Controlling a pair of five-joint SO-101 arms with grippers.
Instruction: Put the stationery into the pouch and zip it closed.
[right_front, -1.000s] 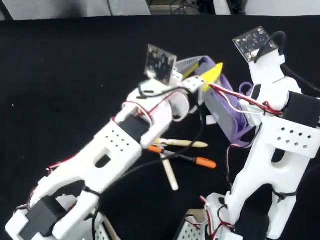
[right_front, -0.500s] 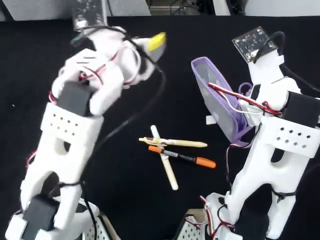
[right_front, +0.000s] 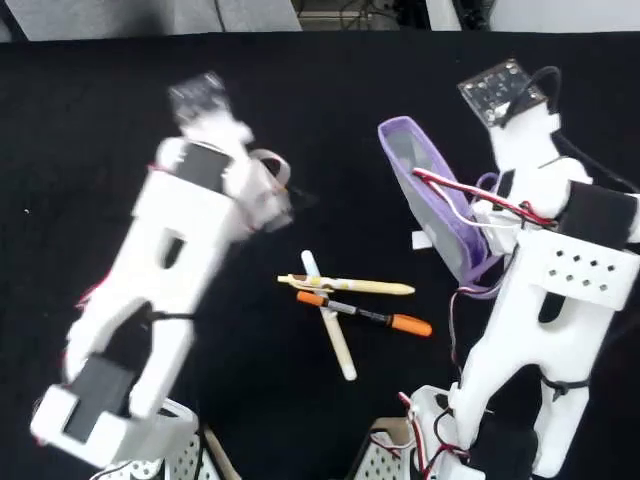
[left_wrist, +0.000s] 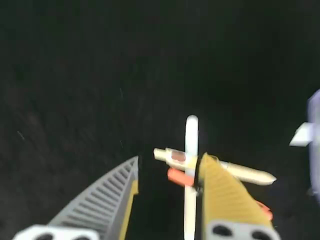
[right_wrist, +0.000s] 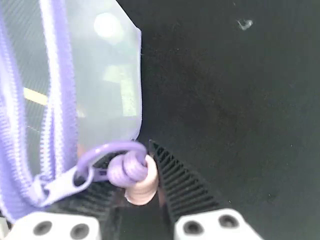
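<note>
Purple mesh up in the air: the pouch (right_front: 437, 212) is pinched at its edge by the right end effector (right_wrist: 136, 167), jaws closed on the fabric right by the zip pull (right_wrist: 116, 161). My read is that it's held tilted off the black tabletop (right_front: 100, 130) with the mouth gaping so the other arm has an opening to drop things into. A pale yellow streak shows through the mesh in the right wrist view, but I can't tell what it is. Three pieces are not yet in the pouch, lying in a crossed heap near it on the side away from the right arm: the cream pen (right_front: 352, 286), the orange marker (right_front: 365, 315) and the white stick (right_front: 330, 318). The left end effector (left_wrist: 170, 160) hangs beyond that heap, well apart from the pouch, jaws spread and empty, lined up over the crossing, which looks like the set-up for the next pick. A second ago that arm was right at the pouch's mouth. Half a second ago it had swung up and far away from the pouch, and now it has come back down toward the heap. The pouch has barely moved through all that, and the heap hasn't shifted at all.
</note>
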